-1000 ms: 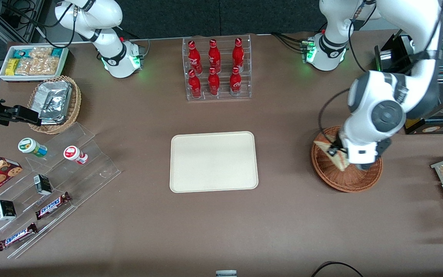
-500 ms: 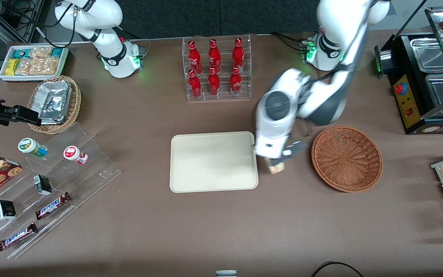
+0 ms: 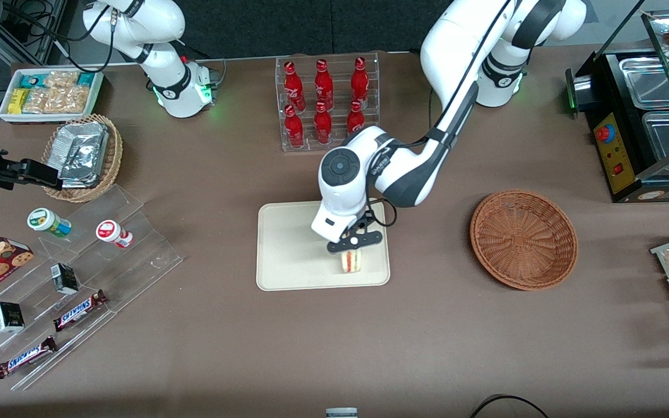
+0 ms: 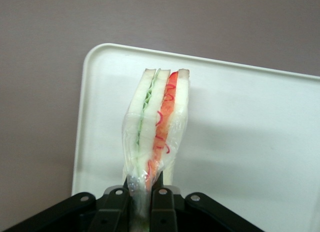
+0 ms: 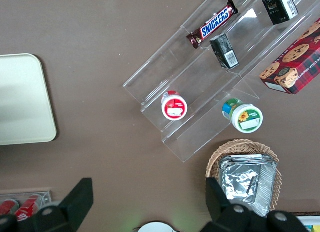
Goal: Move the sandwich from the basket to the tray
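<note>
The sandwich point(image 3: 351, 261) point(image 4: 157, 122), a plastic-wrapped wedge of white bread with red and green filling, hangs over the cream tray point(image 3: 294, 255) point(image 4: 250, 142), at the tray's corner nearest the front camera and the basket. My left gripper point(image 3: 351, 251) point(image 4: 143, 202) is shut on the wedge's thin end, black fingers pressed on both sides. Whether the sandwich touches the tray I cannot tell. The reddish-brown wicker basket point(image 3: 523, 238) sits empty toward the working arm's end of the table. In the right wrist view a corner of the tray point(image 5: 25, 100) shows.
A clear rack of red bottles point(image 3: 326, 104) stands farther from the front camera than the tray. Toward the parked arm's end lie a tan foil-packet basket point(image 3: 82, 157), an acrylic shelf with snack bars point(image 3: 79, 273) and a white snack box point(image 3: 50, 93). A black appliance point(image 3: 636, 122) stands near the basket.
My gripper lifted the sandwich out of the basket and carried it sideways to above the tray's near corner. The basket is now empty.
</note>
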